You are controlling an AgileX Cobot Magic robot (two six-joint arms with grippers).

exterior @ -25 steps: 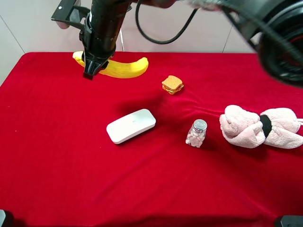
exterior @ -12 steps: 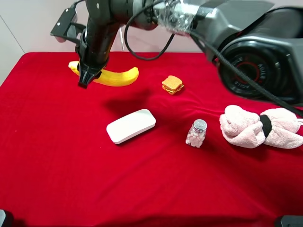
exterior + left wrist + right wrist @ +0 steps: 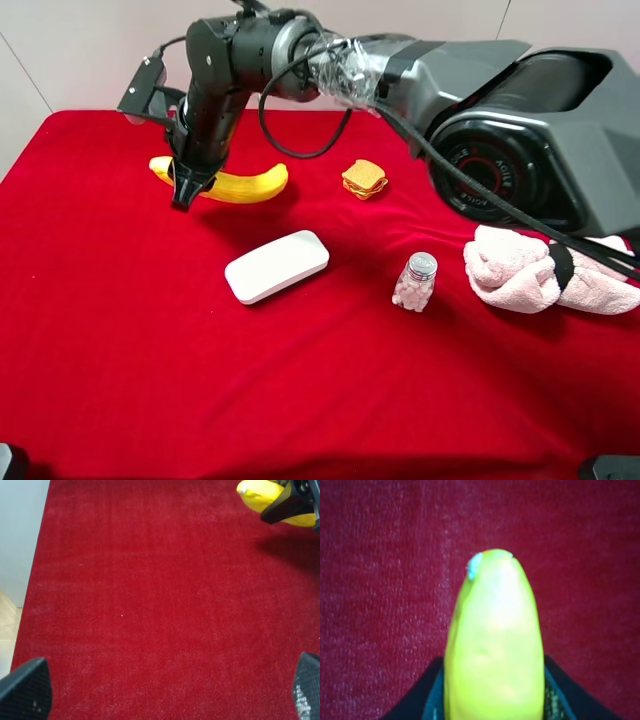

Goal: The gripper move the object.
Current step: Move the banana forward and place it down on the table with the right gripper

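Transport seems the step in hand: the banana point(image 3: 245, 185) sits near the far left corner of the table point(image 3: 150, 380), clenched in the right gripper's point(image 3: 184, 192) fingers point(image 3: 565, 702), so next comes a steady carry before any release.

A white case point(image 3: 277, 266) lies near the middle of the red table point(image 3: 150, 380). Behind it to the right sits a small orange sandwich toy point(image 3: 365, 179). Right of the case stands a pill jar point(image 3: 415, 282), and farther right a pink plush bundle point(image 3: 545, 268).
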